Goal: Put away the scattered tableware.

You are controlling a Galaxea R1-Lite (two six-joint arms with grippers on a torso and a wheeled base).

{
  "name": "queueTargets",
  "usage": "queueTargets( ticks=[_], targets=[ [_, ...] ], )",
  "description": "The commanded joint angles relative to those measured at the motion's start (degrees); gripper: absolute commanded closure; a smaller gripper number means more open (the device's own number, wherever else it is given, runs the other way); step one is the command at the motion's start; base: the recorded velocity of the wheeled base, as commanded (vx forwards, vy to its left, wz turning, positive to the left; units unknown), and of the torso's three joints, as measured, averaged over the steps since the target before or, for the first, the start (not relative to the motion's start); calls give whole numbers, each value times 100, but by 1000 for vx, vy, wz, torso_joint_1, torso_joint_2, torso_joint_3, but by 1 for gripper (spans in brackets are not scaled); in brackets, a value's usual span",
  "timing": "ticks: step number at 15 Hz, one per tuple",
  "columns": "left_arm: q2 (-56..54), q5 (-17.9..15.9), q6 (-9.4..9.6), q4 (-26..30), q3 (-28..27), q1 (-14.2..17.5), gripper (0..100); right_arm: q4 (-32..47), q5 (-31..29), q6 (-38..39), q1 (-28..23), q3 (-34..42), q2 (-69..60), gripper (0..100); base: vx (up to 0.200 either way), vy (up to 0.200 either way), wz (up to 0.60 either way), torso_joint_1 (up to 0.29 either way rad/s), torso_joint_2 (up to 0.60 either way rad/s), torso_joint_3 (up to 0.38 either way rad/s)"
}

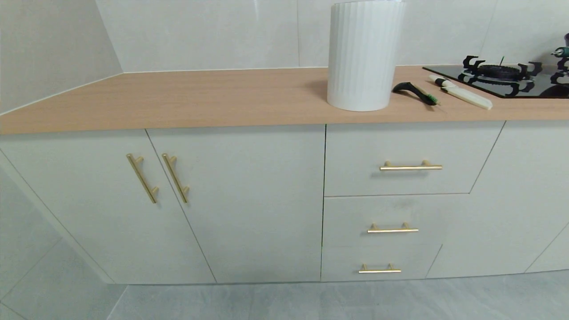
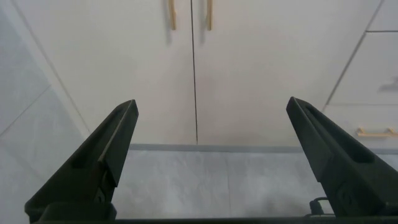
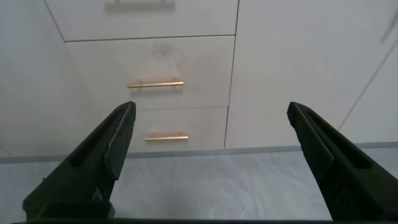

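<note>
Black left pincer [image 2: 211, 104], right pincer [image 3: 211, 107]: splayed, empty

One white canister [image 1: 362, 53], one peeler [image 1: 413, 91], one knife [image 1: 464, 94], three drawers [image 1: 400, 149], two doors [image 1: 249, 200].

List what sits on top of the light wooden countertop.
A tall white ribbed container, a black curved utensil, a cream stick-shaped utensil and a black glass hob. The container hides whatever stands behind it.

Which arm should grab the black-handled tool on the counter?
Right, probably: the black-handled tool lies right of the white container, and the right gripper faces the drawers; the left gripper faces the doors.
</note>
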Motion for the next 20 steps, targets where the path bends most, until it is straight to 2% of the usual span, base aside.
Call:
queueTargets(
  ticks=[1,14,16,17,20],
  targets=[
    [9,4,-16,-1,0,2,0,-1,1,-7,1,0,7,0,0,0,0,0,0,0],
    [9,4,-51,-1,0,2,0,-19,36,-33,10,-35,34,0,0,0,0,0,0,0],
    [9,4,-51,-1,0,2,0,16,115,441,194,-1195,605,0,0,0,0,0,0,0],
    [0,4,-51,-1,0,2,0,175,282,512,405,-1529,1097,0,0,0,0,0,0,0],
    [0,4,-51,-1,0,-7,0,306,642,397,985,-2013,3505,0,0,0,0,0,0,0]
  ],
)
